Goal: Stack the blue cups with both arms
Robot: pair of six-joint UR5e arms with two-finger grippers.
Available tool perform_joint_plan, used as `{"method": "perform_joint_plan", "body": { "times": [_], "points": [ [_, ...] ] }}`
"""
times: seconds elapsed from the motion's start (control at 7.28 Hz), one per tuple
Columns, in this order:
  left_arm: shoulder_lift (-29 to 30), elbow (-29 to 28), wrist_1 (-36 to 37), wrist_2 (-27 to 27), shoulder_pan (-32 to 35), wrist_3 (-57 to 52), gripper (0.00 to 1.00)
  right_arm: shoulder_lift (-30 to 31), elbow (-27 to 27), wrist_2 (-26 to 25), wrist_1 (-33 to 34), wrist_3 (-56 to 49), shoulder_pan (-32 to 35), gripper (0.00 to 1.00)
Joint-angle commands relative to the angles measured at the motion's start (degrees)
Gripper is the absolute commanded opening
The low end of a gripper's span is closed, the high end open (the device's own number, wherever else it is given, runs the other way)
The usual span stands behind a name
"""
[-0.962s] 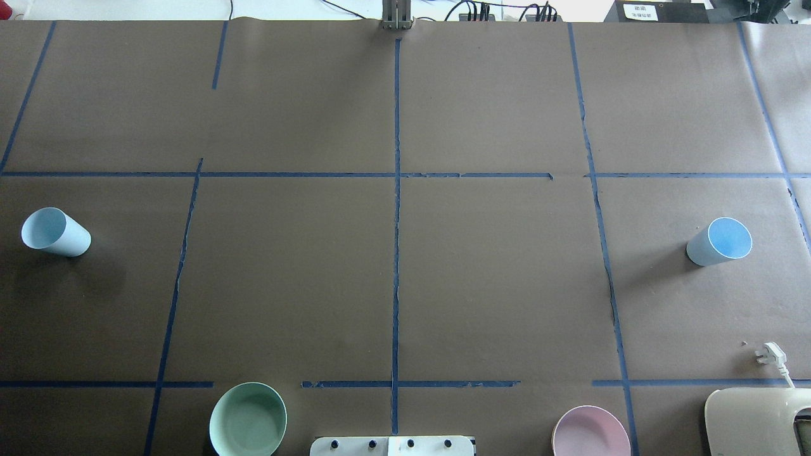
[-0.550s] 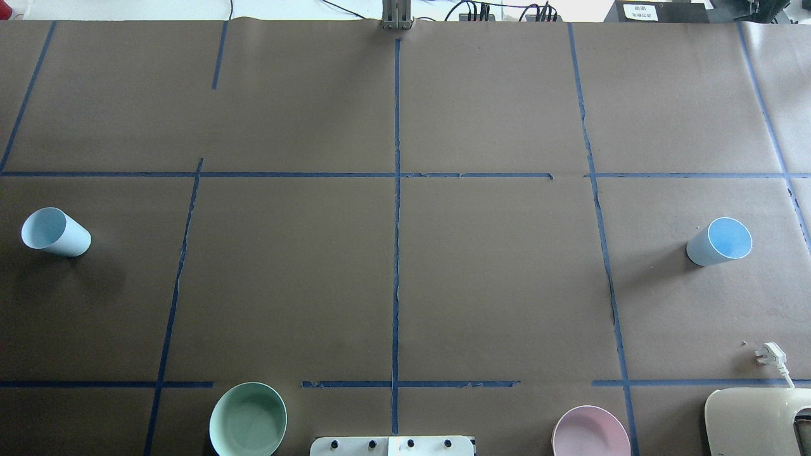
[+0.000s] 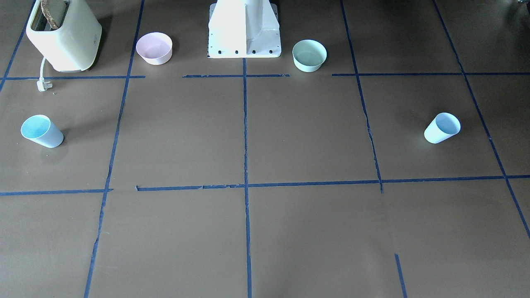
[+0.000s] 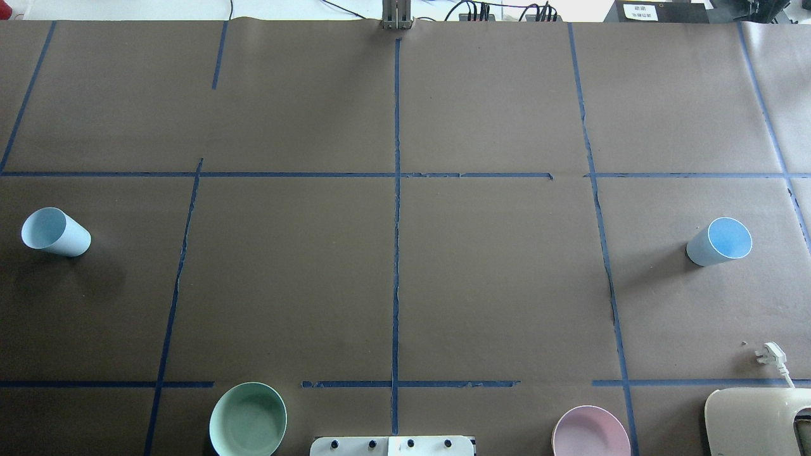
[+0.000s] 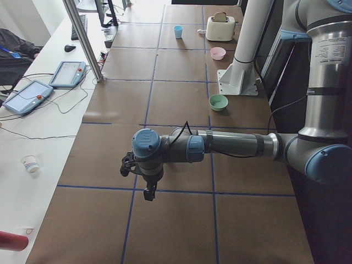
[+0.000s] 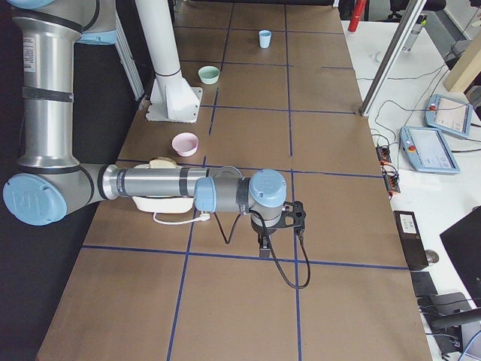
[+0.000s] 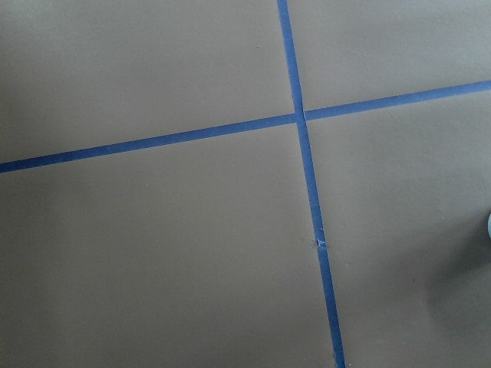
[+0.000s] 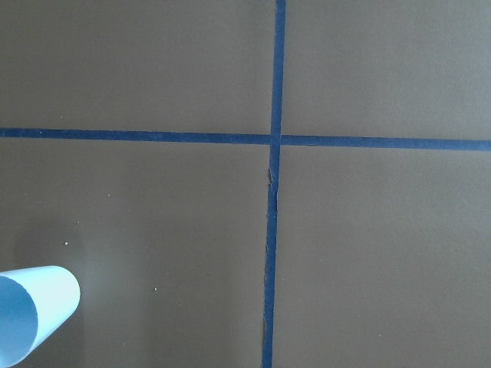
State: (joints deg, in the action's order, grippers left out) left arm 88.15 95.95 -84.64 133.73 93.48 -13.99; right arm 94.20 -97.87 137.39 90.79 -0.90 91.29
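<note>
One blue cup (image 4: 56, 232) stands at the table's far left, also in the front-facing view (image 3: 442, 128) and far off in the right side view (image 6: 264, 38). The other blue cup (image 4: 720, 241) stands at the far right, also seen from the front (image 3: 41, 131), in the left side view (image 5: 177, 31) and in the right wrist view (image 8: 31, 322). My left gripper (image 5: 148, 190) and right gripper (image 6: 264, 244) hang over the table's two ends and show only in the side views. I cannot tell whether they are open or shut.
A mint-green bowl (image 4: 248, 419) and a pink bowl (image 4: 590, 432) sit near the white pedestal base (image 3: 244, 29). A cream toaster (image 4: 757, 421) with a loose plug (image 4: 770, 354) stands at the near right. Blue tape lines grid the brown table.
</note>
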Motion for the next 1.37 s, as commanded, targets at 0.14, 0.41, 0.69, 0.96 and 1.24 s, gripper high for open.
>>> {"method": "perform_joint_plan", "body": {
  "times": [0.14, 0.41, 0.69, 0.96, 1.24],
  "points": [
    [0.71, 1.08, -0.17, 0.39, -0.92, 0.28, 1.0, -0.77, -0.12, 0.16, -0.43, 0.1, -0.06, 1.0],
    [0.45, 1.43, -0.61, 5.89, -4.17, 4.37, 1.0, -0.16, 0.22, 0.16, -3.15, 0.1, -0.06, 1.0],
    [-2.08, 4.23, -12.06, 6.54, -10.47, 21.9, 1.0, -0.16, -0.22, 0.25, -3.25, 0.1, -0.06, 1.0],
    [-4.91, 1.71, -27.45, 5.93, -17.42, 37.12, 1.0, -0.16, -0.65, 0.69, -3.34, 0.19, -0.06, 1.0],
    [-4.3, -0.67, -36.44, 0.87, -24.46, 49.11, 1.0, -0.25, -1.1, 0.69, -3.25, 0.19, -0.06, 1.0]
  ]
}}
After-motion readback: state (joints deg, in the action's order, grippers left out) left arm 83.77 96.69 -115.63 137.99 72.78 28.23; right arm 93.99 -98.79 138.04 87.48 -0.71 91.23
